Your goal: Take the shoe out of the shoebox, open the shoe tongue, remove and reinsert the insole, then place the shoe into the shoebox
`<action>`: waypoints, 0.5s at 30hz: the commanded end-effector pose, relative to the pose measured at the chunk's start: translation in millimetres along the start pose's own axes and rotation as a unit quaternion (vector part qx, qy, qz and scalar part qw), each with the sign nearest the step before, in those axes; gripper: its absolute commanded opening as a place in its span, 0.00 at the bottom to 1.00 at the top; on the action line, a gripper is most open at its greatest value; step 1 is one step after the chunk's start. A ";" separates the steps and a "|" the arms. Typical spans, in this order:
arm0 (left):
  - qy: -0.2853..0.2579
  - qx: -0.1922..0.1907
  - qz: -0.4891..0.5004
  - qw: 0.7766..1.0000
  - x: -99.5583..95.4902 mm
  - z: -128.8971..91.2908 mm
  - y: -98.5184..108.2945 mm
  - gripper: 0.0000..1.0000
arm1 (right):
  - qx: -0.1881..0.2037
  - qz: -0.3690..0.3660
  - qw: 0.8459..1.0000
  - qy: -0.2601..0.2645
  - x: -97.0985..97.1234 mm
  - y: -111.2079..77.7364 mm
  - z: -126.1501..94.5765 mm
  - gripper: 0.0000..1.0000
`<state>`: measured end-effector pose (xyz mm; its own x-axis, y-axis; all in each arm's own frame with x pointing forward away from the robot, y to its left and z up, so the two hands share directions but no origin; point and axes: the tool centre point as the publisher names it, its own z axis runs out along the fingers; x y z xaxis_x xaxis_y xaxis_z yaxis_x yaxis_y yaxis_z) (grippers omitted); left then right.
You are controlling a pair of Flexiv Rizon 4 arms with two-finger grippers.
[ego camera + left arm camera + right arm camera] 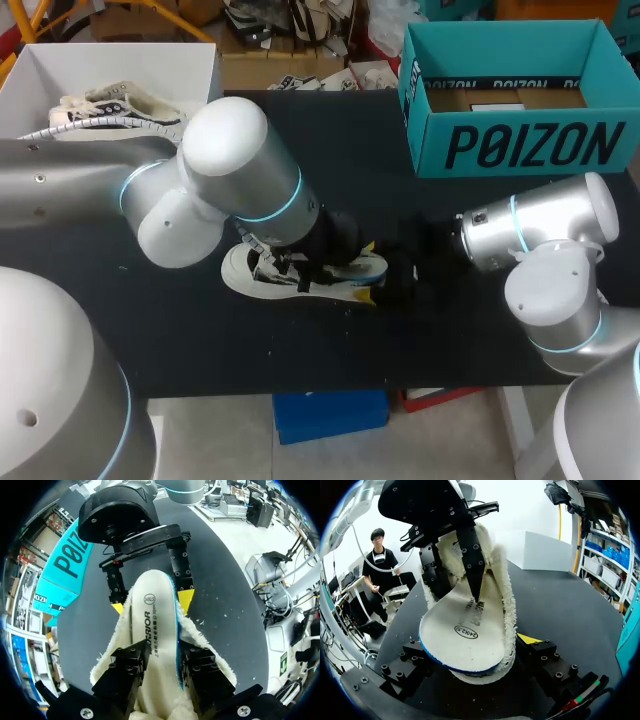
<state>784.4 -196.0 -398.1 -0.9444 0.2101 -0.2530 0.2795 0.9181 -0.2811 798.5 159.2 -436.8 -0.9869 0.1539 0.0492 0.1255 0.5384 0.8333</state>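
Our left gripper [162,656] clamps the insole [465,630], just beside the shoe [258,272] on the table [200,335] (whether our right gripper [151,604] grips it, we cannot tell). Opposed pulls could buckle the insole or yank it free.

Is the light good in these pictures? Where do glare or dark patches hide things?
Head view: the right gripper is black on the dark table and hard to make out; the left arm shows glare. Left wrist view: the insole is evenly lit. Right wrist view: despite the backlight, the left gripper is clear to see.
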 end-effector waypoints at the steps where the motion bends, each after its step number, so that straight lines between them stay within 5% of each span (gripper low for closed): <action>1: -0.001 0.004 0.002 1.000 -2.2 12.5 -5.7 0.34 | 0.001 0.001 1.000 0.000 -0.5 0.1 -0.3 0.00; 12: -0.004 0.015 0.005 1.000 -6.3 17.3 -13.4 0.33 | 0.001 0.001 1.000 0.000 -0.5 0.1 -0.3 0.00; 15: -0.005 0.020 0.004 1.000 -6.4 15.3 -14.7 0.23 | 0.001 0.001 1.000 0.000 -0.5 0.1 -0.3 0.00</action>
<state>789.6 -215.1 -403.6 -0.9408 0.2138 -0.2631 0.2924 0.9046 -0.3101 798.7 159.1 -436.8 -0.9868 0.1543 0.0494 0.1259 0.5383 0.8333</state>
